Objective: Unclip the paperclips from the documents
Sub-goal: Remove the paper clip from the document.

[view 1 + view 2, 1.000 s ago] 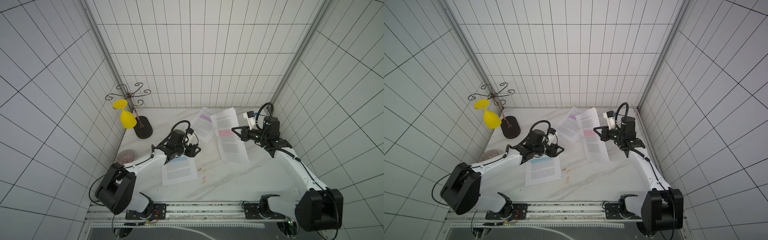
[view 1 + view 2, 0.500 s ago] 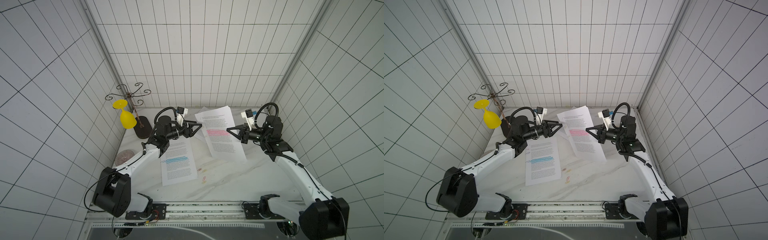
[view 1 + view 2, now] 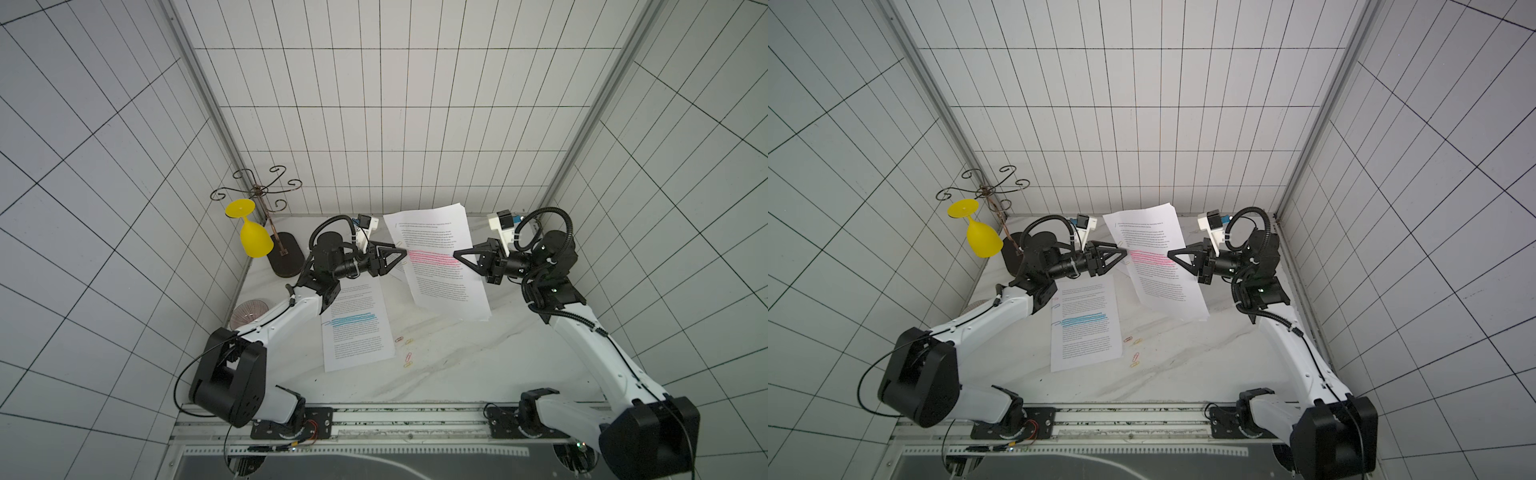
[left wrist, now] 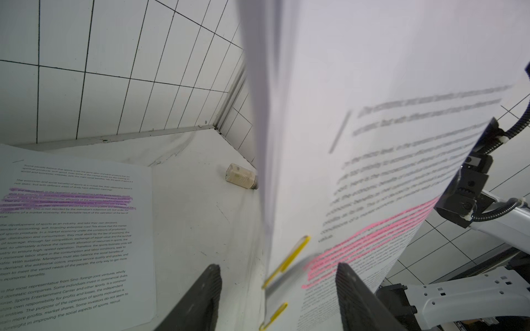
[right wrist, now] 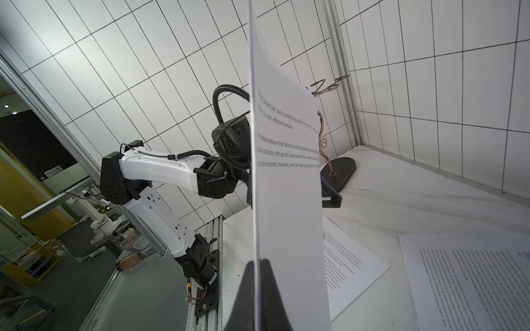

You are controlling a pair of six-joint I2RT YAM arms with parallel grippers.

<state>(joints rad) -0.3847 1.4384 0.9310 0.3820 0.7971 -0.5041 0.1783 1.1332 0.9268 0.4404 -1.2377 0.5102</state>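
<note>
My right gripper (image 3: 456, 254) (image 5: 258, 261) is shut on the right edge of the pink-banded document (image 3: 436, 270) (image 3: 1158, 270) and holds it upright above the table. Open, my left gripper (image 3: 402, 261) (image 4: 277, 266) straddles that sheaf's left edge. Two yellow paperclips (image 4: 292, 256) clipped on that edge lie between its fingers, untouched. The blue-banded document (image 3: 357, 328) (image 3: 1086, 328) lies flat near the left arm, with small clips (image 3: 1055, 314) on its left edge. The purple-banded document (image 4: 71, 229) lies flat at the back. Several loose paperclips (image 3: 405, 351) rest on the table.
A wire glass rack (image 3: 286, 257) with a yellow glass (image 3: 251, 237) hanging upside down stands at the back left. A ribbed pinkish disc (image 3: 249, 313) lies by the left wall. A small clear bottle (image 4: 241, 176) lies near the back wall. Tiled walls close three sides.
The right gripper has lifted and tilted the pink-banded document upright. The left gripper has risen from over the blue-banded document to the held sheaf's left edge.
</note>
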